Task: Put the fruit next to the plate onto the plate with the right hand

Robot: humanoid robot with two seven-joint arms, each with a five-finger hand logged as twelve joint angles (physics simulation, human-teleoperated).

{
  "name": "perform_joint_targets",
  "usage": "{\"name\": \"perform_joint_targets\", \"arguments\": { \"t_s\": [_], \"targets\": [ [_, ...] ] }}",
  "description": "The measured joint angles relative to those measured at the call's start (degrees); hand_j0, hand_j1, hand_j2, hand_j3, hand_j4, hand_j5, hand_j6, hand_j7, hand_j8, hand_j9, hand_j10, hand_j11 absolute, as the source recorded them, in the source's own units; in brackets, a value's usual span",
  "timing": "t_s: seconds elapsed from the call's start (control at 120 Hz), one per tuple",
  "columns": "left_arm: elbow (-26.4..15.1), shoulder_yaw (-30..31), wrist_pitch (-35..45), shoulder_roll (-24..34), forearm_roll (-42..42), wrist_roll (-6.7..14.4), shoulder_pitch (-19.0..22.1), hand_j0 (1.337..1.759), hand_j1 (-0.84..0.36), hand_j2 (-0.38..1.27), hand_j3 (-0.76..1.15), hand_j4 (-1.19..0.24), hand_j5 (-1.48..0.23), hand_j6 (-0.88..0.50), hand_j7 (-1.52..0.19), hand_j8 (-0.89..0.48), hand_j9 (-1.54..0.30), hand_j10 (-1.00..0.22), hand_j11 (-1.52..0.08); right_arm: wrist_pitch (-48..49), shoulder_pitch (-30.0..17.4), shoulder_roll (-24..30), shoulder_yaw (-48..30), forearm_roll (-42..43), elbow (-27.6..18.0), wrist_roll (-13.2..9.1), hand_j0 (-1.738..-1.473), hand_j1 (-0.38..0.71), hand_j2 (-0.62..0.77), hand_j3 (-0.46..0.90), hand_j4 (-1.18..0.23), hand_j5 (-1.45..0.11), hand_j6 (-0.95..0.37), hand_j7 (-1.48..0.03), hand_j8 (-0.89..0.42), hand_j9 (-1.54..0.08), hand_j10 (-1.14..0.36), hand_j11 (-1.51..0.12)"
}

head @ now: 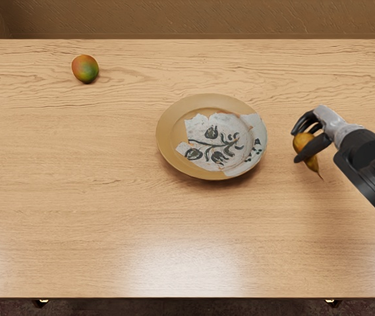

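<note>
In the head view, the tabletop (108,217) stretched wide, with bare wood in front. The plate (169,135) sat near the middle, with a dark flower pattern on white. The right hand (319,131) entered from the right edge. Its fingers (304,122) were curled around the yellow-orange fruit (304,143), just right of the plate and apart from its rim. The fruit's long axis slanted, with its pointed end at lower right. 1 red-green mango (85,68) lay well apart, near the far left edge.

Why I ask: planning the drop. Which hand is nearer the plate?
Right. The right hand is just right of the plate, curled around the fruit; the left hand is out of view.
</note>
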State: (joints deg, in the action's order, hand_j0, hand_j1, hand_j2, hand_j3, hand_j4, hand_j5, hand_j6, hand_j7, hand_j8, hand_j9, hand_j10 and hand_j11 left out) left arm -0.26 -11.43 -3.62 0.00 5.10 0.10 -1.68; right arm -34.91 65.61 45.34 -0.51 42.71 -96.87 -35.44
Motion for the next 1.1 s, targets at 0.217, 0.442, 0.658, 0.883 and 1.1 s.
{"name": "perform_joint_targets", "arguments": {
  "t_s": [0.217, 0.442, 0.658, 0.883, 1.1],
  "targets": [
    [0.0, 0.0, 0.0, 0.0, -0.01, 0.0, 0.01, 1.658, 0.32, 0.0, 0.0, -0.02, -0.03, -0.02, -0.03, -0.02, -0.03, -0.02, -0.03, -0.01, 5.27, -1.9, -2.61, -4.7, -1.04, 0.0, -1.652, 0.17, 0.25, 0.0, -0.87, -1.14, -0.55, -1.13, -0.48, -1.14, -0.7, -1.09],
    [0.0, 0.0, 0.01, 0.0, -0.01, 0.0, 0.0, 1.658, 0.33, 0.0, 0.0, -0.02, -0.03, -0.02, -0.03, -0.02, -0.03, -0.02, -0.03, 0.01, 11.67, -8.05, -2.98, -12.15, -1.1, 0.03, -1.652, 0.16, 0.25, 0.0, -0.87, -1.16, -0.55, -1.13, -0.48, -1.15, -0.7, -1.11],
    [0.0, 0.0, 0.0, 0.0, -0.01, 0.0, 0.01, 1.658, 0.33, 0.0, 0.0, -0.02, -0.03, -0.02, -0.03, -0.02, -0.03, -0.02, -0.03, 0.04, 14.21, -16.93, -3.08, -15.66, 2.84, 0.05, -1.653, 0.17, 0.26, 0.0, -0.86, -1.17, -0.55, -1.13, -0.48, -1.15, -0.7, -1.13],
    [0.0, 0.0, 0.0, 0.0, 0.0, -0.01, 0.01, 1.658, 0.32, 0.0, 0.0, -0.02, -0.03, -0.02, -0.03, -0.02, -0.03, -0.02, -0.03, 0.03, 13.62, -23.59, -2.82, -15.47, 8.3, 0.06, -1.653, 0.16, 0.22, 0.0, -0.86, -1.17, -0.55, -1.13, -0.48, -1.15, -0.7, -1.13],
    [0.0, 0.0, 0.0, 0.0, 0.0, 0.0, 0.0, 1.658, 0.32, 0.0, 0.0, -0.02, -0.03, -0.02, -0.03, -0.02, -0.03, -0.02, -0.03, -0.07, 12.63, -25.26, -2.87, -15.13, 10.8, 0.25, -1.654, 0.18, 0.19, 0.0, -0.76, -0.99, -0.6, -0.99, -0.52, -0.99, -0.7, -0.99]
  ]
}}
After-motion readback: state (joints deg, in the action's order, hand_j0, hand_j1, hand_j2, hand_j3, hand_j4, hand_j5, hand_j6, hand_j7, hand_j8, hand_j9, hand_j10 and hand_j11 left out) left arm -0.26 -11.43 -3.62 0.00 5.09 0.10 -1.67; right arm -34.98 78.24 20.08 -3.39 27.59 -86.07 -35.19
